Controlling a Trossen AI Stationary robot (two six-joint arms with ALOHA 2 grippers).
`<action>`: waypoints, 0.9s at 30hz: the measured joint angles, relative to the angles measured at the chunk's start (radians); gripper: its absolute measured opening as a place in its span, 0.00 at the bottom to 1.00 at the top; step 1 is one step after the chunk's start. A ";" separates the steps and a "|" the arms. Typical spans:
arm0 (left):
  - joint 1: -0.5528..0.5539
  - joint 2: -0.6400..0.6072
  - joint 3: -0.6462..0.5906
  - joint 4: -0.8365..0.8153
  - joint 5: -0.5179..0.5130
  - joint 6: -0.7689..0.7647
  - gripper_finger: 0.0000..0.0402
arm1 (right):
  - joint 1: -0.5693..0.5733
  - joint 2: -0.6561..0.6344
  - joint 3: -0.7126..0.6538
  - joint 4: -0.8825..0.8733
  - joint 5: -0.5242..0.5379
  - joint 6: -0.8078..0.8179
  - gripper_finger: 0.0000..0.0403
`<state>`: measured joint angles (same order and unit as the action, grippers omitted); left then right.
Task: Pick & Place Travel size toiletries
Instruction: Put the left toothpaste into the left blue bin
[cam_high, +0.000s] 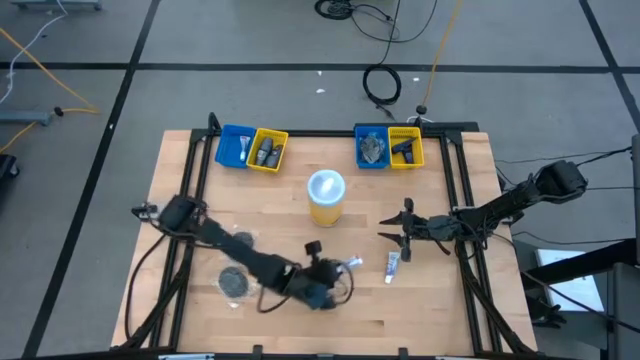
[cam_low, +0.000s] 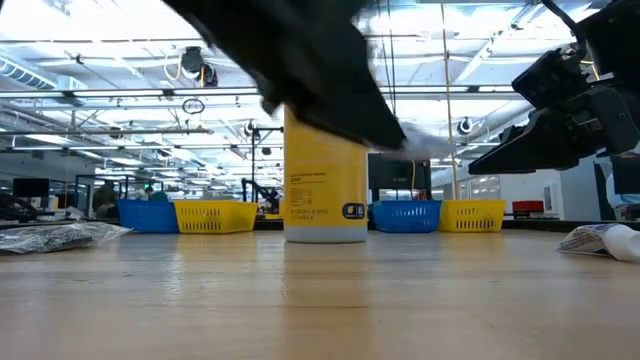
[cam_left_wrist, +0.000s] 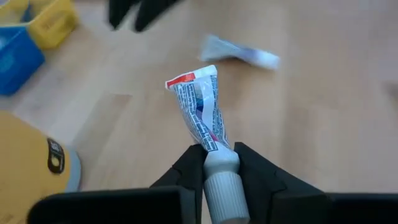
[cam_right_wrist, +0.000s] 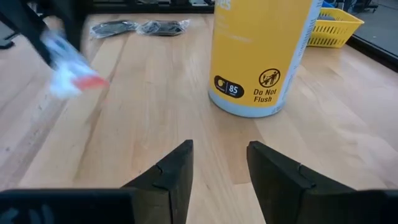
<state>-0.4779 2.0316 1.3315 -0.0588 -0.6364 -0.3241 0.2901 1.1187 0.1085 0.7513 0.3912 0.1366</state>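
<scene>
Left claw grips toothpaste tube by cap, lifted off desk.
High: left claw (cam_high: 335, 268) near front-centre desk (cam_high: 440, 310); right claw (cam_high: 392, 234) waits, half-open. Left wrist: tube (cam_left_wrist: 202, 115) pinched at cap only; may swing, slip. Right wrist: yellow cup (cam_right_wrist: 261, 56) close; collision risk.

On our wooden desk (cam_high: 200, 190) we see bins (cam_high: 251, 148) along the far edge, a yellow canister (cam_high: 326, 196) mid-desk, and a white tube (cam_high: 392, 266) and dark wrapped discs (cam_high: 234, 283) toward the near edge.
</scene>
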 joint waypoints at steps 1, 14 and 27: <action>-0.017 -0.025 0.000 -0.052 0.021 0.010 0.14 | 0.000 0.000 0.000 0.000 0.000 0.004 0.35; -0.108 -0.281 -0.018 -1.035 0.276 -0.484 0.18 | 0.000 0.000 0.000 0.008 0.000 0.024 0.35; 0.342 -0.524 -0.431 -1.222 0.124 -0.723 0.18 | -0.001 0.000 0.000 0.008 0.000 0.020 0.35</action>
<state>-0.1361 1.5075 0.9004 -1.2806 -0.5123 -1.0474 0.2893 1.1188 0.1085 0.7589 0.3916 0.1570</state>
